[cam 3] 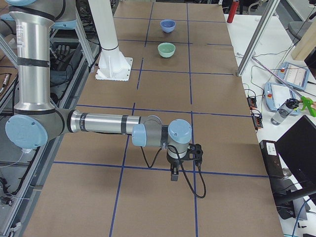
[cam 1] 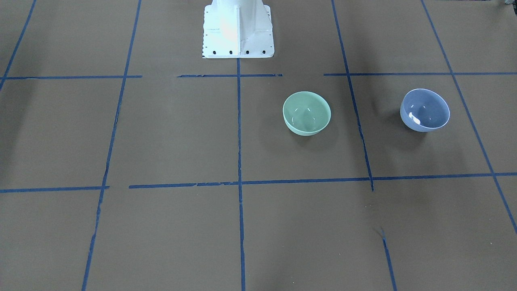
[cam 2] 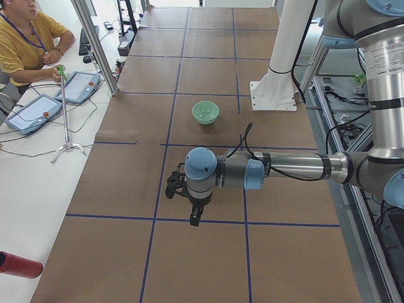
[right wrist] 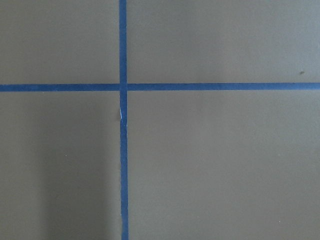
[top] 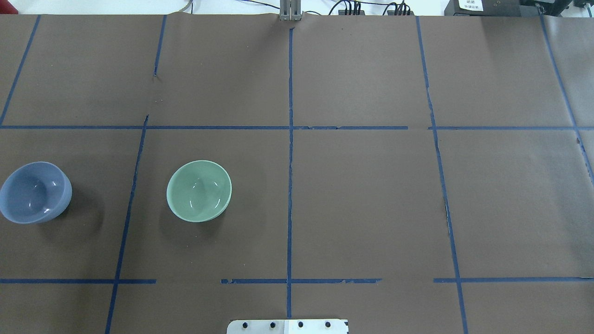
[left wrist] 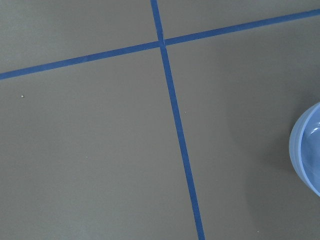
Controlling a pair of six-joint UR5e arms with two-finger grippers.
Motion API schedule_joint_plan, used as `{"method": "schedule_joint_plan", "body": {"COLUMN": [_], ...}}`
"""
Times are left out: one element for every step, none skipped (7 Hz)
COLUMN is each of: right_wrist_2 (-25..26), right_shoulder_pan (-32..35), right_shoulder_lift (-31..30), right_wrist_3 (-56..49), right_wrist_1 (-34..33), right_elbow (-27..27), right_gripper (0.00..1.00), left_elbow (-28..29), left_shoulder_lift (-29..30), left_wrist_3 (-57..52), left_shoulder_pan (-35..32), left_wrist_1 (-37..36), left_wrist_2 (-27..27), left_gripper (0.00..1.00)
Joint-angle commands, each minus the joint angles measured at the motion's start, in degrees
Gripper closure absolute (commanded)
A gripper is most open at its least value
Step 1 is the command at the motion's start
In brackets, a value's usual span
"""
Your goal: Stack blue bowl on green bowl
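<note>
Brown paper covers the table (top: 362,199), and blue tape lines (top: 290,185) cut it into big squares. Seen from above, the blue bowl (top: 35,192) sits at the far left edge of the table, on the robot's left side. The green bowl (top: 199,190) sits to the right of it, one square over and nearer the middle. One tape line runs between the two bowls. They are well apart and do not touch. Both stand upright with the open side up. The blue bowl is not yet on the green bowl.

The robot's white base (cam 1: 238,32) stands at the table's edge, and the green bowl is the one nearer to it.

In the left side view, the left arm (cam 2: 290,165) reaches out flat over the table. The left gripper (cam 2: 196,218) hangs at its end and points down above the paper. I cannot tell if its fingers are open or closed. Its wrist camera looks down on two crossing tape lines, and a bit of the blue bowl shows at the right edge.

In the right side view, the right arm (cam 3: 103,123) reaches out the same way. The right gripper (cam 3: 174,175) points down high above the table, well apart from both bowls. I cannot tell if its fingers are open or closed either.

A person (cam 2: 25,38) in a yellow shirt sits beside the table, near two tablets (cam 2: 31,113).
</note>
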State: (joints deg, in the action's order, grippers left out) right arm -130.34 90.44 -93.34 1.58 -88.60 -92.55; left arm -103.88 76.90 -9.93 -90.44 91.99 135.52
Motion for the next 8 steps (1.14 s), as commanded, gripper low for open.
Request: {"method": "schedule_joint_plan", "body": {"right_wrist_2": [0.0, 0.0, 0.0, 0.0, 0.0, 0.0, 0.0, 0.0], "right_shoulder_pan": [0.0, 0.0, 0.0, 0.0, 0.0, 0.0, 0.0, 0.0], "right_shoulder_lift": [0.0, 0.0, 0.0, 0.0, 0.0, 0.0, 0.0, 0.0], "right_wrist_3": [0.0, 0.0, 0.0, 0.0, 0.0, 0.0, 0.0, 0.0], "right_wrist_1": [0.0, -0.08, -0.08, 0.0, -0.08, 0.0, 0.0, -0.08], "right_elbow": [0.0, 0.0, 0.0, 0.0, 0.0, 0.0, 0.0, 0.0], "right_gripper": [0.0, 0.0, 0.0, 0.0, 0.0, 0.0, 0.0, 0.0], "left_elbow": [0.34, 0.52, -0.09, -0.27, -0.27, 0.42, 0.52, 1.13], "left_shoulder_lift": [0.0, 0.0, 0.61, 2.01, 1.93, 1.93, 1.93, 1.41], "left_wrist_3": [0.09, -0.17, 0.0, 0.18, -0.17, 0.44, 10.1, 21.51], "left_shoulder_pan": [0.09, 0.18, 0.26, 0.53, 1.31, 3.23, 7.86, 13.13], "left_wrist_1": [-0.05, 0.38, 0.74, 1.35, 3.62, 9.82, 12.05, 18.25], "left_wrist_2": [0.1, 0.18, 0.27, 0.27, 0.19, 0.19, 0.1, -0.69], "left_gripper": [0.0, 0.0, 0.0, 0.0, 0.0, 0.0, 0.0, 0.0]}}
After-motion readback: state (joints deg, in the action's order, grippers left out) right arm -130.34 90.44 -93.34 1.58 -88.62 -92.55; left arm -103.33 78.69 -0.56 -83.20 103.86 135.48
